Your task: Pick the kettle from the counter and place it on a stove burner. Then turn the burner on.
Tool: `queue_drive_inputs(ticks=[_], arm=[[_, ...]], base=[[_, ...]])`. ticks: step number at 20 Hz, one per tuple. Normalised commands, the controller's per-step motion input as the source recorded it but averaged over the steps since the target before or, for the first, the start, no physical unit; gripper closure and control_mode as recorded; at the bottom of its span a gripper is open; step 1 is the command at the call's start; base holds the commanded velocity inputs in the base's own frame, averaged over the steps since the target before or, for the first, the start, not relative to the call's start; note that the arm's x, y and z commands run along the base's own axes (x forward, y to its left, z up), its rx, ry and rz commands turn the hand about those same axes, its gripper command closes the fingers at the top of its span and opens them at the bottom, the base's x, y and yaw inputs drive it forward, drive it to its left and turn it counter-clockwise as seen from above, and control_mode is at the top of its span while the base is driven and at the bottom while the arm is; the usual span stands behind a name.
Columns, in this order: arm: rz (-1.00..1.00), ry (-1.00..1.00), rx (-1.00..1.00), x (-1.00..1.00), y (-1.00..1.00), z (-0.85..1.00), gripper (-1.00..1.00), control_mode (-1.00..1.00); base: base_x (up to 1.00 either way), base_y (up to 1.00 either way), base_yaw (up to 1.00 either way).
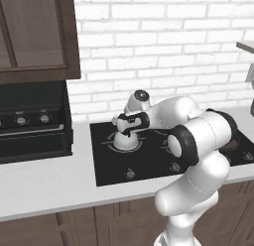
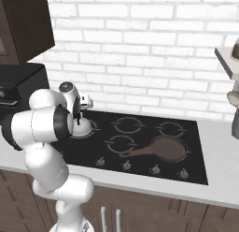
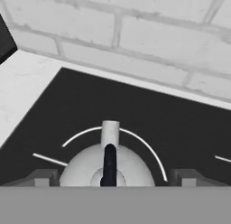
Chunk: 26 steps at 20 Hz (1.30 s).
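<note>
The pale grey dome-shaped kettle [image 1: 125,140] [image 2: 83,128] stands upright on the black glass cooktop, inside the big ring of the stove burner [image 1: 109,141] [image 2: 94,128] at the left. My gripper [image 1: 130,127] [image 2: 80,115] hovers just above it, open. In the hand view the kettle [image 3: 83,166] and its dark handle sit between my two fingers [image 3: 43,178], which stand wide apart to either side of the dome. The burner's arc [image 3: 151,151] curves round the kettle. The counter [image 1: 44,183] stretches to the left of the cooktop.
A brown long-handled frying pan [image 2: 167,148] lies on the front right burner. A row of knobs [image 2: 127,165] [image 1: 130,173] runs along the cooktop's front edge. A black appliance [image 1: 30,123] stands on the counter at the left, with the brick wall behind.
</note>
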Motion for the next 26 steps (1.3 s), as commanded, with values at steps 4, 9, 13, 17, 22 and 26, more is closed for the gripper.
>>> queue_drive_inputs(ticks=[4,9,13,17,22,26], arm=[[0.00,0.14,0.00,-0.06,0.00,0.96,-1.00,-1.00],[-0.02,0.13,0.00,-0.19,0.00,0.58,-1.00,-1.00],[-0.11,0.26,0.00,-0.61,0.00,0.02,-1.00,-1.00],[-0.17,0.40,0.00,-0.58,0.00,-0.18,-1.00,-1.00],[-0.17,0.32,0.00,-0.65,0.00,-0.55,-1.00,-1.00],[-0.10,0.12,0.00,-0.49,0.00,-0.57,-1.00,-1.00]], base=[[0.00,0.00,0.00],[0.00,0.00,0.00],[0.00,0.00,0.00],[0.00,0.00,0.00],[0.00,0.00,0.00],[0.00,0.00,0.00]])
